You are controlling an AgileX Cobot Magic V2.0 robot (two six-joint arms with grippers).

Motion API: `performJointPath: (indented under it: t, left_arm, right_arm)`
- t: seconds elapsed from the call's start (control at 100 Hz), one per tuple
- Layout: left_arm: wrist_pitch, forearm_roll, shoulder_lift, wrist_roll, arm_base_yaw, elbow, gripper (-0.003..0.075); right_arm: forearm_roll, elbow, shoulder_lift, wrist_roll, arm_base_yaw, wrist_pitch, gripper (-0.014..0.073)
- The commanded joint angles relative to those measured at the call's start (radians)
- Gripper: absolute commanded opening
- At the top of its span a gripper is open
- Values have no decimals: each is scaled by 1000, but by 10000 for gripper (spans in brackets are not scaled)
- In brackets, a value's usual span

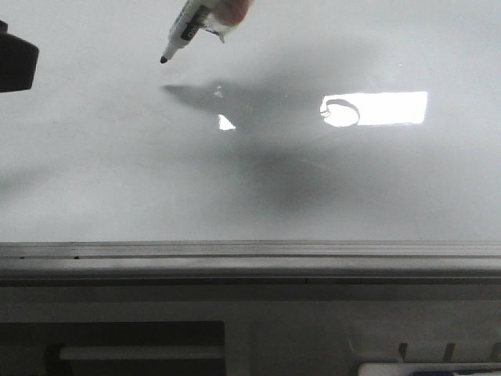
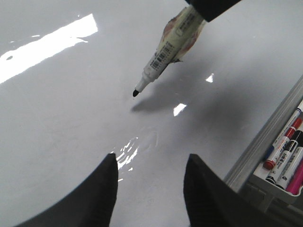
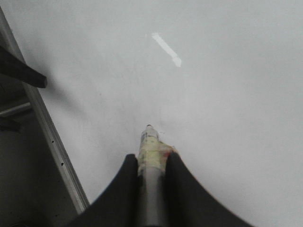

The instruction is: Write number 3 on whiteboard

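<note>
The whiteboard [image 1: 117, 172] is a glossy pale grey board that fills most of every view. No dark drawn line of a number 3 shows on it. My right gripper [image 3: 151, 158] is shut on a white marker [image 3: 150, 142] with tape round its barrel. The marker [image 1: 188, 25] slants down to the left, its black tip [image 2: 135, 93] a little above the board, apart from its shadow. My left gripper [image 2: 150, 163] is open and empty, low over the board near the rail.
A grey metal rail [image 1: 250, 258] runs along the board's near edge. A tray with several spare markers [image 2: 286, 158] lies beyond the rail. A bright rectangular light reflection [image 1: 376, 108] lies on the board. A dark part of my left arm [image 1: 14, 66] shows at the left edge.
</note>
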Motion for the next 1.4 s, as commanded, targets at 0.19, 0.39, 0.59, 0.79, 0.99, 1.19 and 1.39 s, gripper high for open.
performJointPath:
  t: [0.19,0.39,0.59,0.79,0.99,1.19,1.39]
  left_arm:
    - [-81,-13,-5,-1,1,-32,291]
    - [-81,-13,-5,-1,1,-32,291]
    - [-81,-13,-5,-1,1,-32,291]
    - [-81,-13,-5,-1,1,-32,291]
    - [-79,-13,-5,-1,1,-32,291]
    - [-79,-13,-5,-1,1,-32,291]
    - [-79,-13,-5,-1,1,-32,291]
  right_arm:
    - [-12,-59,6,-4,-56,-61,-61]
    - [-38,-110,2,-4,-105,25,-61]
    - [-55,-113,-14,17,-113,188,-60]
    - [-37,-70,5,17,-72,193,-61]
    - [-39,-70,13,17,-64,178,-60]
    - [-96,-67,-23,85,-64,280,-60]
    - [-33,-61,-1,85,-47,282,-61]
